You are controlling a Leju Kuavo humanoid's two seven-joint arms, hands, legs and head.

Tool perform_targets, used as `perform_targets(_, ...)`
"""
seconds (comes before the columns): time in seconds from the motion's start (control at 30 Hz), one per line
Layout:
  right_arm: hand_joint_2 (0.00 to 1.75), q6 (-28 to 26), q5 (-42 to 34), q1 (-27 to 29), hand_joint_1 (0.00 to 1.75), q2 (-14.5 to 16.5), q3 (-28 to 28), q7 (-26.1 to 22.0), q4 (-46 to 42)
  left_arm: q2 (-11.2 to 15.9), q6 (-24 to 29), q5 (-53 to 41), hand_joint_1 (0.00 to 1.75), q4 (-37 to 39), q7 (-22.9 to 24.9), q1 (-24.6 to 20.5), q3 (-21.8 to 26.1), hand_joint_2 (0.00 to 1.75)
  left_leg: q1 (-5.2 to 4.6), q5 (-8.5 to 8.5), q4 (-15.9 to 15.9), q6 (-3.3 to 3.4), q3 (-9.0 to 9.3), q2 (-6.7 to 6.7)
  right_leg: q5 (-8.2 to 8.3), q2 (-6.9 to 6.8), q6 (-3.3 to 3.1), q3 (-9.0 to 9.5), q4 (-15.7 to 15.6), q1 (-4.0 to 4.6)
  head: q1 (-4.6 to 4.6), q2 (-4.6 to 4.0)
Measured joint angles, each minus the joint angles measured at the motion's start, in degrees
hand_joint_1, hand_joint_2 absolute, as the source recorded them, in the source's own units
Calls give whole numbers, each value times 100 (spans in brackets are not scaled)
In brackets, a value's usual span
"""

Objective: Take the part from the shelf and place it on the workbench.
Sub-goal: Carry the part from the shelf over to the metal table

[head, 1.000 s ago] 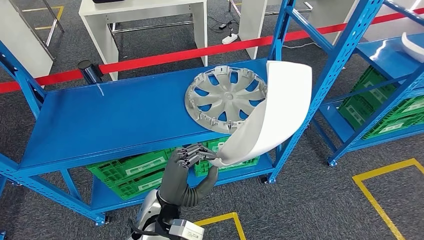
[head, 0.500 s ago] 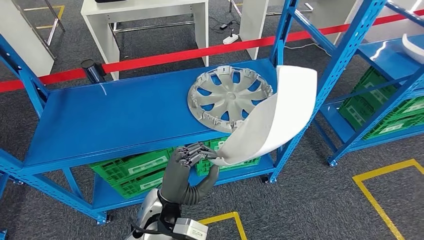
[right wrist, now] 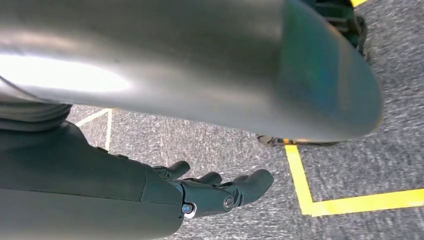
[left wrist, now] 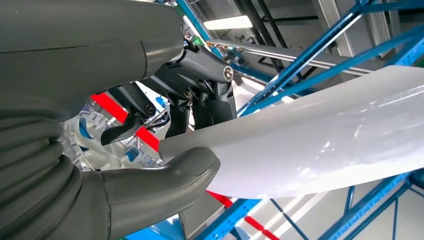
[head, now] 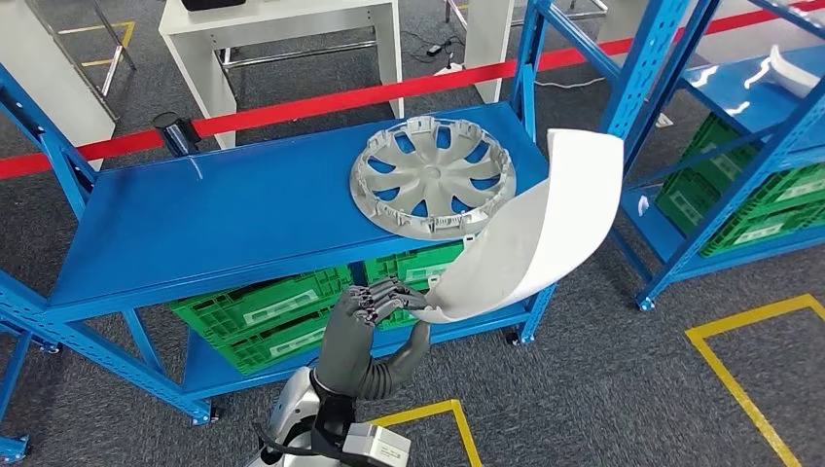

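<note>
While left hand [head: 375, 309] fingers [left wrist: 192, 112] pinch its narrow end, white curved glossy part [head: 545, 229] arcs upward; right hand [right wrist: 200, 192] fingers loosely extended, holding nothing.

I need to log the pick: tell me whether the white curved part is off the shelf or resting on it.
Off the shelf: the left hand pinches the white part by its lower end, holding it in front of the shelf.

Part [head: 545, 229]: white, glossy, curved panel, long & thin. Held at its lower narrow end by left hand [head: 375, 316], thumb under, fingers [left wrist: 200, 100] on top. Rises tilted in front of blue shelf [head: 224, 233], off it.
</note>
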Motion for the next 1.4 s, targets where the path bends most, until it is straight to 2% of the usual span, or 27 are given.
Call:
perform_targets(0.1,0,-1,4,-1,0,-1,0,-1,0,19,1,0,175,-1,4,6,0,175,19,-718,967,-76,-280,-9,153,-6,-46,-195,2,7,-36,0)
perform_targets(0.13,0,-1,3,0,0,-1,0,-2,0,28,1,0,175,-1,7,10,0,175,21,-801,1193,-83,-297,-10,207,-8,-44,-264,4,10,-39,0)
perform_targets(0.17,0,-1,2,0,0,-1,0,-2,0,37,2,0,175,-1,8,14,0,175,21,-763,1236,-82,-223,-11,261,-9,-38,-333,6,13,-41,0)
perform_targets(0.2,0,-1,1,0,0,-1,0,-2,0,44,2,0,175,-1,10,17,0,175,21,-636,1074,-69,-47,-13,316,-9,-27,-400,6,14,-44,0)
perform_targets(0.23,0,-1,-1,-1,0,-1,0,-2,0,48,2,-1,175,-4,11,18,0,175,20,-490,734,-46,227,-16,372,-7,-13,-460,8,14,-46,0)
perform_targets(0.3,0,-1,-2,-1,0,1,0,-5,0,49,9,-4,175,-22,12,20,-1,175,1,-390,-61,14,781,-25,473,-1,37,-537,4,19,-48,1)
perform_targets(0.37,0,-1,-11,0,0,2,0,-18,0,53,24,-8,175,-41,17,32,-2,175,-36,-424,-428,82,974,-35,570,-2,113,-548,-20,16,-61,1)
perform_targets(0.43,0,1,-17,4,0,2,0,-37,0,56,37,-9,175,-44,21,60,-2,175,-44,-327,-460,175,902,-32,646,-4,198,-551,-58,7,-76,0)
perform_targets(0.47,0,2,-14,6,0,2,0,-45,0,55,42,-10,175,-44,21,77,-2,175,-38,-262,-471,227,856,-23,582,-4,227,-579,-26,1,-78,0)
perform_targets(0.5,0,4,-8,11,0,2,0,-57,0,55,48,-10,175,-44,21,92,-2,175,-26,-189,-490,275,798,-12,407,-3,248,-630,93,1,-70,0)
perform_targets(0.53,0,5,-2,12,0,2,0,-76,0,54,54,-10,175,-43,21,106,-2,175,-20,-119,-498,310,726,-2,126,-2,257,-705,332,-3,-56,1)
perform_targets(0.6,0,5,12,11,0,2,1,-123,0,56,68,-9,175,-42,22,133,-2,175,-28,16,-489,344,556,11,-441,-2,278,-870,1039,5,-32,1)
perform_targets(0.63,0,5,15,11,0,2,2,-143,0,58,74,-9,175,-40,22,148,-2,175,-33,84,-478,346,463,19,-558,-2,286,-902,1347,8,-25,1)
perform_targets(0.67,0,5,17,10,0,2,2,-158,0,61,79,-9,175,-39,22,162,-2,175,-37,149,-460,344,367,26,-533,-2,291,-864,1518,9,-23,0)
perform_targets(0.73,0,5,18,10,0,2,2,-182,0,67,83,-9,175,-38,22,181,-2,175,-36,255,-405,320,177,32,-233,-4,286,-547,1347,9,-18,1)
perform_targets(0.77,0,5,18,4,0,2,3,-196,0,68,85,-9,175,-39,22,186,-2,175,-35,298,-362,300,89,33,-153,-5,272,-259,1014,11,-15,1)
perform_targets(0.8,0,6,18,-5,0,2,5,-211,0,68,87,-9,175,-40,22,186,0,175,-40,332,-315,273,12,34,-168,-4,248,35,623,22,-12,1)
perform_targets(0.87,0,7,18,-28,0,2,20,-231,0,68,93,-9,175,-43,22,184,3,175,-50,416,-250,202,-85,41,-332,-3,173,404,38,54,-8,0)
perform_targets(0.93,0,7,18,-23,0,2,36,-233,0,72,96,-10,175,-40,21,185,4,175,-49,511,-259,133,-112,46,-346,-4,95,403,-76,75,-8,0)
perform_targets(1.0,0,-5,17,-4,0,3,40,-231,0,81,96,-13,175,-38,21,191,4,175,-27,384,-170,63,-167,21,-235,-25,11,317,-91,60,-12,0)
perform_targets(1.1,0,-17,16,-4,0,5,40,-233,0,104,96,-13,175,-35,20,199,4,175,11,-407,633,-31,-367,-11,-36,-45,-65,98,-95,43,-41,0)
perform_targets(1.13,0,-16,16,-4,0,5,40,-234,0,112,96,-13,175,-32,20,202,4,175,20,-577,953,-49,-407,-11,31,-47,-63,14,-91,43,-47,0)
perform_targets(1.17,0,-16,15,-3,0,6,40,-233,0,120,96,-13,175,-28,20,205,4,175,27,-600,1158,-60,-389,-11,98,-50,-53,-75,-85,43,-49,0)
perform_targets(1.2,0,-16,14,-1,0,6,40,-233,0,127,96,-13,175,-26,20,207,4,175,34,-500,1200,-64,-291,-11,163,-54,-39,-166,-77,42,-52,0)
perform_targets(1.27,0,-16,10,-3,0,6,40,-232,0,132,96,-13,175,-27,16,207,4,175,47,-240,745,-48,186,-14,288,-58,1,-325,-57,39,-57,0)
perform_targets(1.33,0,-16,5,-6,0,6,40,-232,1,126,97,-15,175,-34,5,201,4,175,30,-278,-28,5,752,-26,399,-54,64,-416,-44,48,-64,0)
perform_targets(1.4,0,-16,1,-5,0,6,39,-231,1,120,99,-16,175,-38,-8,200,4,175,-4,-387,-412,90,944,-37,508,-55,144,-439,-65,51,-71,0)
